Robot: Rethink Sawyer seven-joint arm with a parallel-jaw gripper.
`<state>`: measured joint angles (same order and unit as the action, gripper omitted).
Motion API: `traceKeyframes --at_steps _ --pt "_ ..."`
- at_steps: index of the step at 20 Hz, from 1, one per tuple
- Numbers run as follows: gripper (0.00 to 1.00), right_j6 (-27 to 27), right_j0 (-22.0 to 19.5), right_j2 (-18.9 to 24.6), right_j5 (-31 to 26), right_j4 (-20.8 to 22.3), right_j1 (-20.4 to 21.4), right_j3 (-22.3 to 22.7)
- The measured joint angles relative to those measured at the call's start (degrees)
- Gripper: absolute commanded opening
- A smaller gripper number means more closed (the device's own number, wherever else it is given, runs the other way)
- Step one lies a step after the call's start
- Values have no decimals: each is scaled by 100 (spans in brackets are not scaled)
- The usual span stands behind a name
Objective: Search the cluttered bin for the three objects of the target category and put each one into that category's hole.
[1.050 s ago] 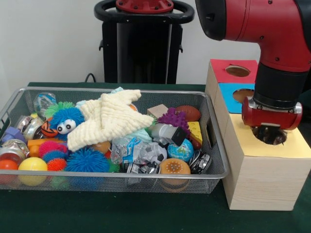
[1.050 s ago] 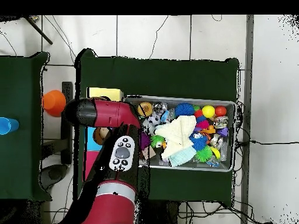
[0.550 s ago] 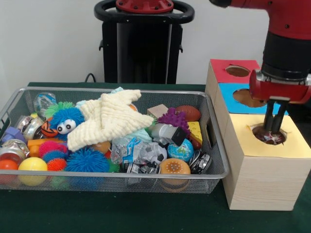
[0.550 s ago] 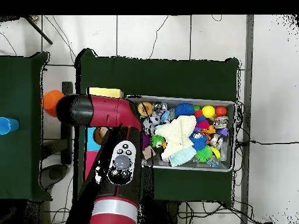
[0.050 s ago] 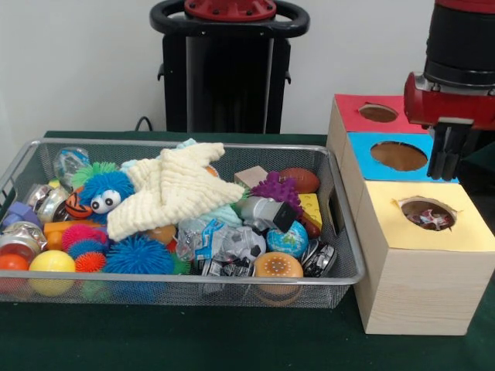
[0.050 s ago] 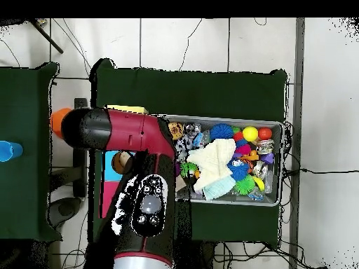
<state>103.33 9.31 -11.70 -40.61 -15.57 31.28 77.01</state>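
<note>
My gripper (image 5: 448, 171) hangs above the hole in the yellow top (image 5: 464, 232) of the wooden box. Its fingers stand slightly apart with nothing between them. Something small, pinkish and white, lies inside the yellow hole (image 5: 428, 214). The red top (image 5: 349, 116) with its hole is at the box's far end. Left of the box, the wire bin (image 5: 186, 280) holds a white knitted star (image 5: 174, 189), a blue furry toy with eyes (image 5: 104, 189), spiky balls (image 5: 138, 255) and several other items. In the overhead view the arm (image 6: 140, 182) hides the gripper.
A purple spiky toy (image 5: 277, 188), a brown football (image 5: 300, 179), a globe ball (image 5: 288, 239) and a yellow ball (image 5: 52, 261) lie in the bin. Overhead, an orange cup (image 6: 56, 120) and a blue cup (image 6: 5, 150) stand on the neighbouring table.
The gripper has risen out of the yellow hole, almost straight up. A small item now shows inside the yellow hole.
</note>
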Motion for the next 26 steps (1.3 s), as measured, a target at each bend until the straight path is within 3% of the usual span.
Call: traceKeyframes --at_steps 8,17,26 --pt "0 0 -127 3 12 1 162 154" --pt "0 0 -369 2 44 342 546 651" --pt "0 0 -561 2 44 627 784 719"
